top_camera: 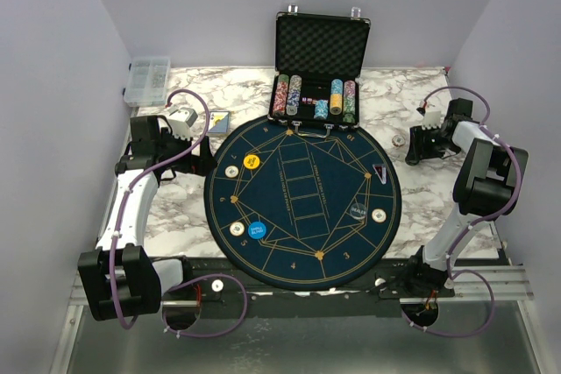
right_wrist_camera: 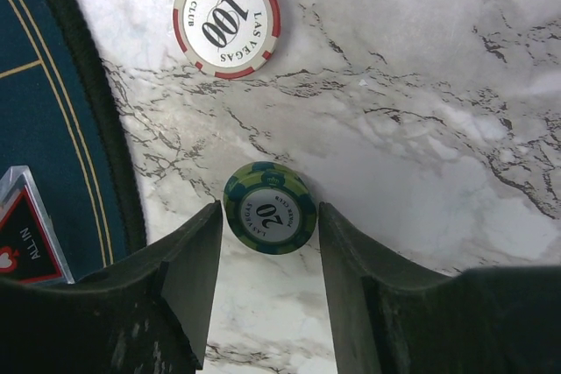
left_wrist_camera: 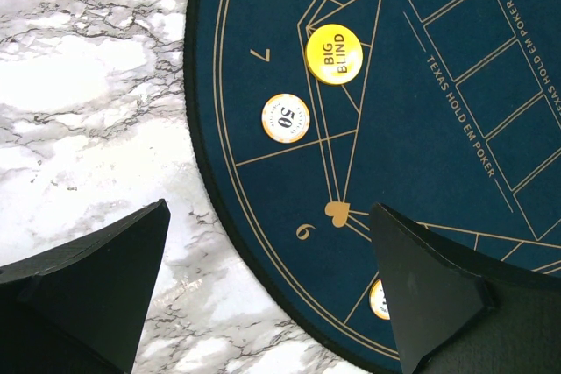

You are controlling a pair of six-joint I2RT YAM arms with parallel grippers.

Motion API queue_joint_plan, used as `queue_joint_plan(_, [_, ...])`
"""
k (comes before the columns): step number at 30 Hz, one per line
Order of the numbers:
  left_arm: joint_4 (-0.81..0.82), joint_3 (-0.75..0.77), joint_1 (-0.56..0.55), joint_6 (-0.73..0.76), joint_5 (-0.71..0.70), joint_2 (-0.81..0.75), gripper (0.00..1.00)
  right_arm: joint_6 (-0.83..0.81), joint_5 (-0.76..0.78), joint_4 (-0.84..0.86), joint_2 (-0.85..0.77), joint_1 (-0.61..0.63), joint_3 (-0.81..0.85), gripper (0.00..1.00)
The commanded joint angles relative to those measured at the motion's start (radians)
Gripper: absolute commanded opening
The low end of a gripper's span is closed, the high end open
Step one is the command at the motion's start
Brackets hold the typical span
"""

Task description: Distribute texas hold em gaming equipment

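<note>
The right gripper (right_wrist_camera: pixel 269 216) is half-open and grips nothing. The green 20 chip (right_wrist_camera: pixel 267 203) lies between its fingertips, with the 100 chip (right_wrist_camera: pixel 227 18) beyond them. To grasp well, it should probably centre on the chip and close squarely. The left gripper (left_wrist_camera: pixel 269 208) is wide open and empty.

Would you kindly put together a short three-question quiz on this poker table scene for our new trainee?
1. True or false: the yellow Big Blind disc lies on the blue mat.
2. Which chip sits on the marble between the fingers of the right gripper? A) a red-and-white 100 chip. B) the green 20 chip. C) a cream 50 chip.
3. Fill the gap: the jaws of the left gripper stand wide ____, with nothing held between them.

Key: 1 true; 2 B; 3 open.
</note>
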Motion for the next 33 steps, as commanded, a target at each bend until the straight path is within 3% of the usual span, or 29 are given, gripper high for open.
queue_joint_plan(1, [-0.01, 0.025, -0.005, 0.009, 0.004, 0.002, 0.98, -0.003, -0.023, -0.024, -0.019, 0.005, 0.022, 0.47])
queue_joint_plan(6, [-0.009, 0.026, -0.006, 0.009, 0.004, 0.004, 0.98, -0.003, -0.02, -0.024, -0.019, 0.005, 0.025, 0.37])
queue_joint_plan(14, [-0.01, 0.026, -0.005, 0.009, 0.003, 0.005, 0.98, -0.003, -0.014, -0.021, -0.025, 0.005, 0.027, 0.32])
queue_joint_plan(15, [-0.009, 0.025, -0.006, 0.009, 0.002, 0.005, 0.98, -0.003, -0.016, -0.022, -0.026, 0.005, 0.027, 0.34])
queue_joint_plan(17, [-0.01, 0.024, -0.007, 0.009, 0.002, 0.005, 0.98, -0.002, -0.019, -0.024, -0.026, 0.005, 0.026, 0.54])
queue_joint_plan(19, [-0.01, 0.024, -0.005, 0.009, 0.002, 0.005, 0.98, -0.003, -0.02, -0.022, -0.029, 0.005, 0.023, 0.64])
queue_joint_plan(33, [-0.012, 0.025, -0.006, 0.008, 0.0, -0.002, 0.98, -0.001, 0.056, -0.001, -0.011, 0.054, 0.011, 0.64])
